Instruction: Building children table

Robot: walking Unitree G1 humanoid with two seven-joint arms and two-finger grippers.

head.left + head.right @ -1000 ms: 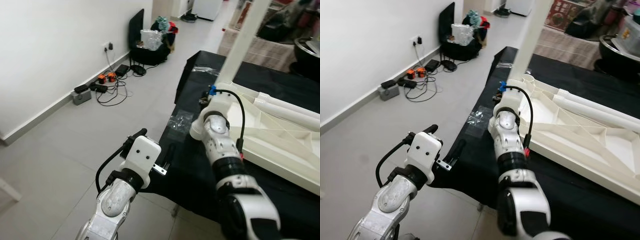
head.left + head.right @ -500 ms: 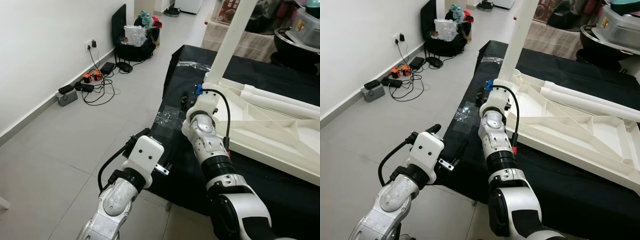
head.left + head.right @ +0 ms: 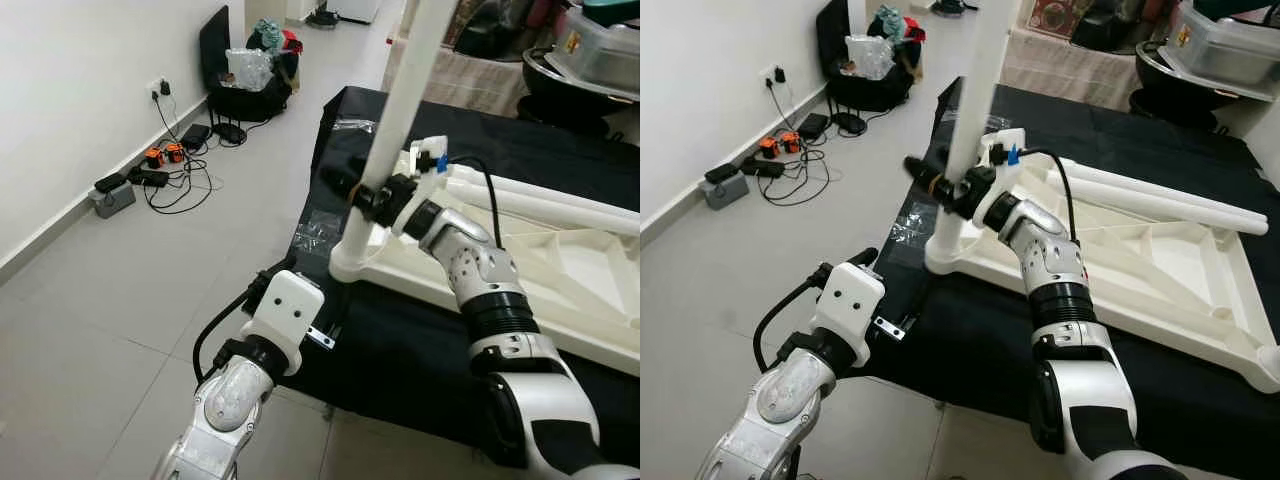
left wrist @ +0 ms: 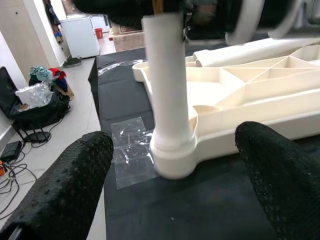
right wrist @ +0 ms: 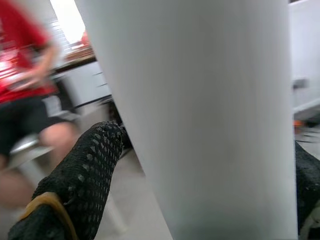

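A white children's table [image 3: 560, 260] lies upside down on a black-covered worktop [image 3: 400, 340]. One white leg [image 3: 400, 120] stands upright in its near-left corner socket [image 4: 170, 155]. My right gripper [image 3: 365, 195] is open around this leg a little above the socket, and the leg runs between its black fingers [image 5: 95, 160]. My left gripper [image 3: 308, 290] is open at the worktop's near edge, low down, facing the leg's base with a gap to it. A second white leg [image 3: 1160, 195] lies loose across the table's underside.
Clear plastic film [image 3: 315, 230] is stuck to the black cloth beside the socket. Cables and power strips [image 3: 150, 165] lie on the tiled floor by the left wall, with bags [image 3: 250, 75] further back. A seated person in red [image 5: 25, 75] is blurred in the right wrist view.
My right gripper has swung round at the upright leg and is now open around it. The head camera has shifted. The left arm has stayed put.
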